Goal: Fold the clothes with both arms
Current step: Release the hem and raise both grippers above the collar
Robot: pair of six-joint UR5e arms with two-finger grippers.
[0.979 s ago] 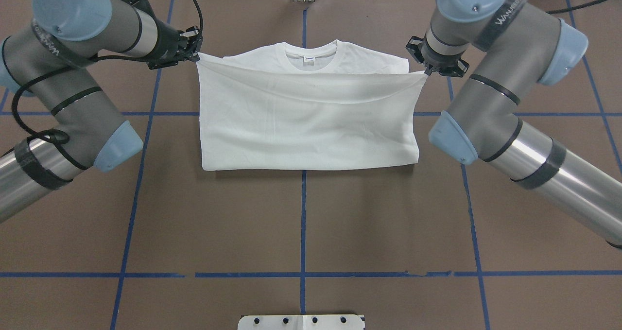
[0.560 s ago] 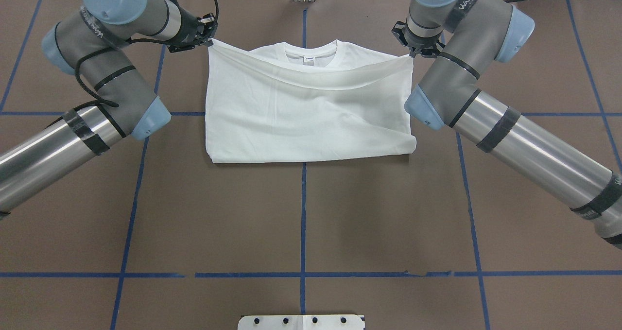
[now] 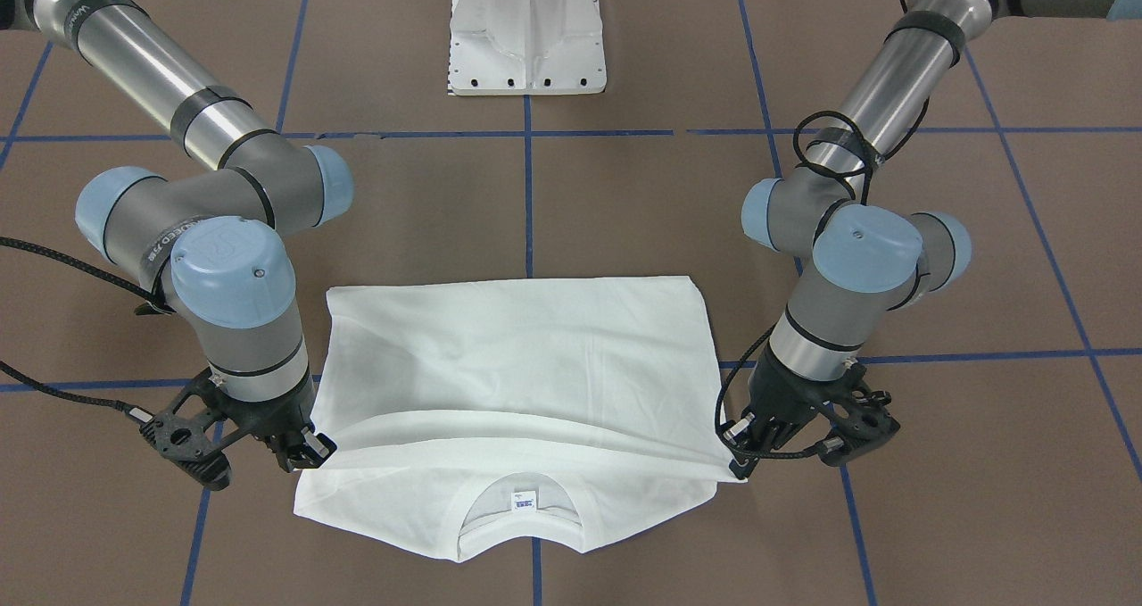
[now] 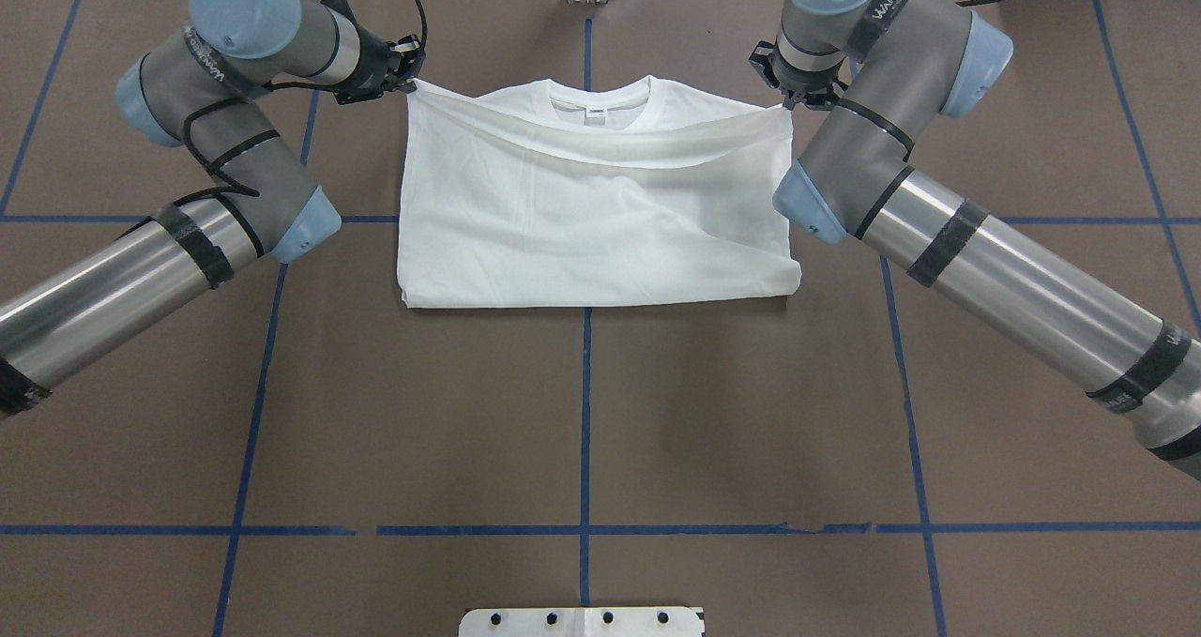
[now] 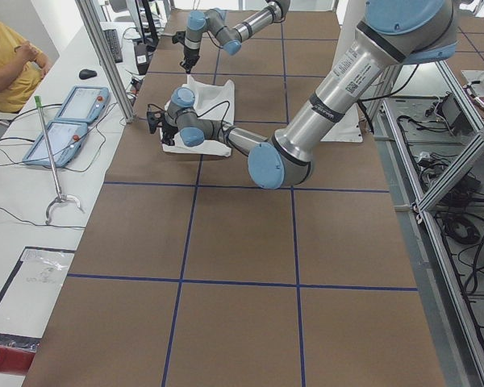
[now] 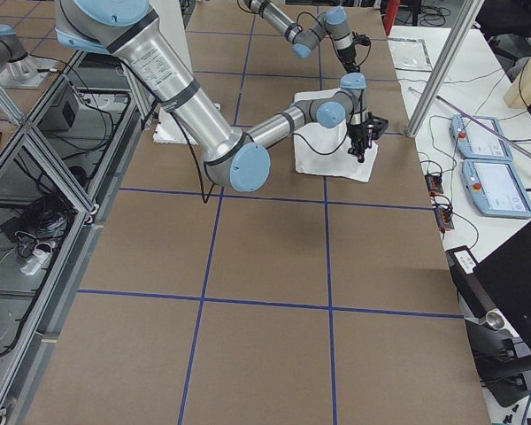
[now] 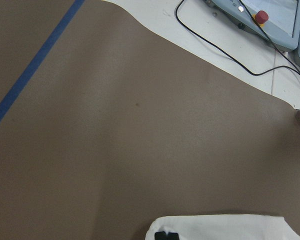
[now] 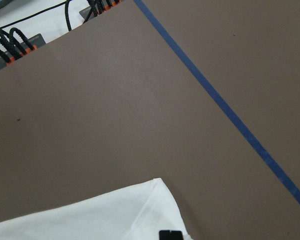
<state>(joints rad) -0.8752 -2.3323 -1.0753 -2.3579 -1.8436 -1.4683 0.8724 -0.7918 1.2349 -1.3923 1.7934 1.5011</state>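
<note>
Symmetrically, the white shirt (image 4: 591,215) is pinched at two corners.
At far left, the left arm (image 4: 225,140) is bent sharply at the elbow, its left gripper (image 4: 407,82) closed on the folded-over layer's corner. The shirt is spread on the table (image 4: 422,412), collar farthest. The right arm (image 4: 873,149) is mirrored, its right gripper (image 4: 786,102) clamped on the opposite corner.

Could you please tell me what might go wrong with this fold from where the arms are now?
1. The left gripper and right gripper pinch only the very corners of the shirt, so the thin cloth could slip out.
2. The lifted edge sags between them and may land curved, with wrinkles near the collar.
3. The fold corner by the right arm is puckered; that diagonal crease could get pressed in.
</note>
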